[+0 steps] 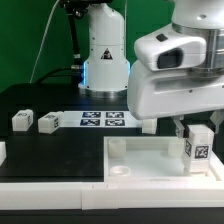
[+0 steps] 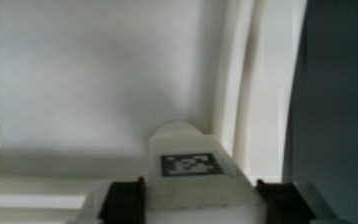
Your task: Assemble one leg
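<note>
In the exterior view the gripper (image 1: 196,131) is clamped on the leg (image 1: 199,150), which it holds upright over the tray's (image 1: 130,158) corner at the exterior view's right. Whether the leg touches the tray cannot be told. If it meets the corner off-centre, pushing down could tilt it or make the smooth plastic slip in the grip.

In the wrist view the leg (image 2: 192,150) is a matte white block with a checkered marker. It sits just inside the tray's raised, glossy rim (image 2: 247,80), with dark fingers (image 2: 126,198) on both its sides.
</note>
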You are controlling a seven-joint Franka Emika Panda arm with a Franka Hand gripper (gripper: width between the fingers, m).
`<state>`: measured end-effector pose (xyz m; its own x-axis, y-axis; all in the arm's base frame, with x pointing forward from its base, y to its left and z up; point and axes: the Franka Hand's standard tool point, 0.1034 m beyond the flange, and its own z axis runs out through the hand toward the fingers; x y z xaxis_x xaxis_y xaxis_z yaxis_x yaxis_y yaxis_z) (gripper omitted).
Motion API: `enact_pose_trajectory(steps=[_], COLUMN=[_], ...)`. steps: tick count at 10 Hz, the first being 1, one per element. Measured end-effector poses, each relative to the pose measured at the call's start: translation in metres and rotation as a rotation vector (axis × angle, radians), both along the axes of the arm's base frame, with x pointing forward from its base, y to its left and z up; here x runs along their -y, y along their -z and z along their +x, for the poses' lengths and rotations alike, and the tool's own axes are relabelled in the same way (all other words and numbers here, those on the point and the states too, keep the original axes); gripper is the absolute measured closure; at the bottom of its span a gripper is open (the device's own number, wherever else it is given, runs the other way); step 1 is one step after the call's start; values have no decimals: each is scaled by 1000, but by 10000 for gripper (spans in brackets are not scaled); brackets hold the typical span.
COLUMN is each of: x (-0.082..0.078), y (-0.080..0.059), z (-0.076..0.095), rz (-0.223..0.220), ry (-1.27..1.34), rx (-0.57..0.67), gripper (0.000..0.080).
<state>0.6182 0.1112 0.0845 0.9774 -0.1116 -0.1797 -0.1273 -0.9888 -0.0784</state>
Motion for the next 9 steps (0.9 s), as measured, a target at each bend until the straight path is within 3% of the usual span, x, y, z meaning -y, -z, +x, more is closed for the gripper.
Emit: enact_pose_trajectory(steps=[4,6,8,9], x=[1,-4,-4,-4], y=[2,2,3,3], z=[3,2,2,1], rz=[-17,-47,-52,-50], ry=[492,687,720,698], rx=[-22,-41,-46,-43], gripper=[502,502,502,345])
